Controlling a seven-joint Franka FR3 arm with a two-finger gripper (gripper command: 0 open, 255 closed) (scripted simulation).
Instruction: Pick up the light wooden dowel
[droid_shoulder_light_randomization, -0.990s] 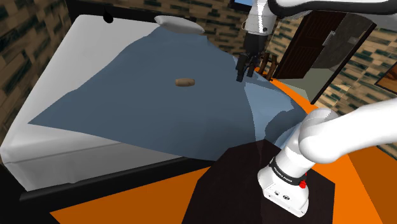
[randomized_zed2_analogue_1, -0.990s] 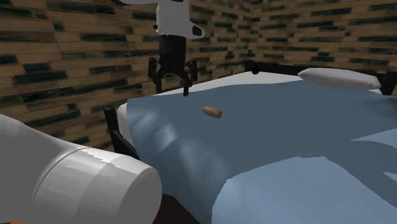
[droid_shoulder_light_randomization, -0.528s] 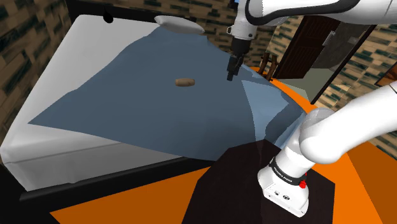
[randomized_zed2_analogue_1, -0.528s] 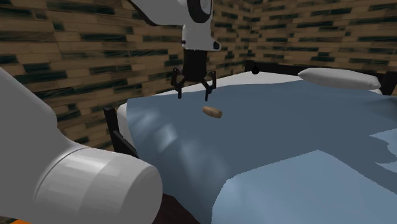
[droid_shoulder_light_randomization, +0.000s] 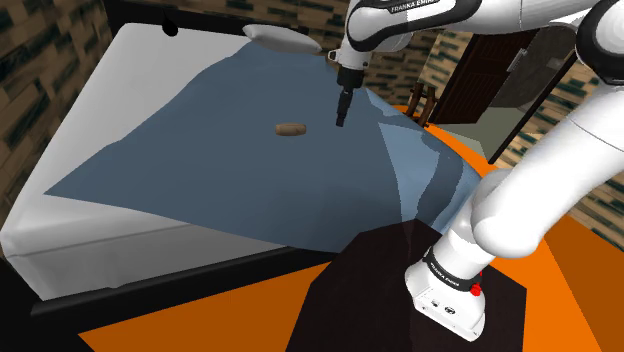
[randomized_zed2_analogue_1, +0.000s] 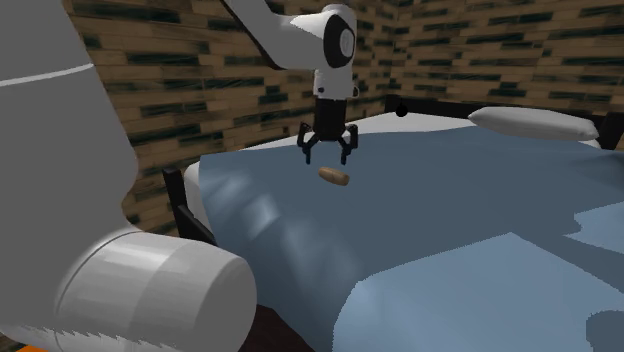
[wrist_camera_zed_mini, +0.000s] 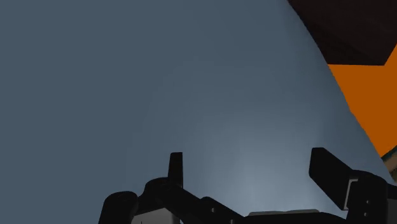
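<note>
Tan dowel (droid_shoulder_light_randomization: 289, 129) on blue bedcover (droid_shoulder_light_randomization: 200, 150), fingers (wrist_camera_zed_mini: 329, 167) apart nr it.

The black gripper (droid_shoulder_light_randomization: 341, 120) points down over the blue blanket (droid_shoulder_light_randomization: 230, 170), the brown dowel (droid_shoulder_light_randomization: 289, 129) lying near it, untouched, on the shoulder view's left.

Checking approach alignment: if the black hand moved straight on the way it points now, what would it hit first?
Most likely the blue bed cover, not the short brown dowel: the wrist view has plain cover ahead of the black hand, and the dowel lies off toward the shoulder view's left.
</note>
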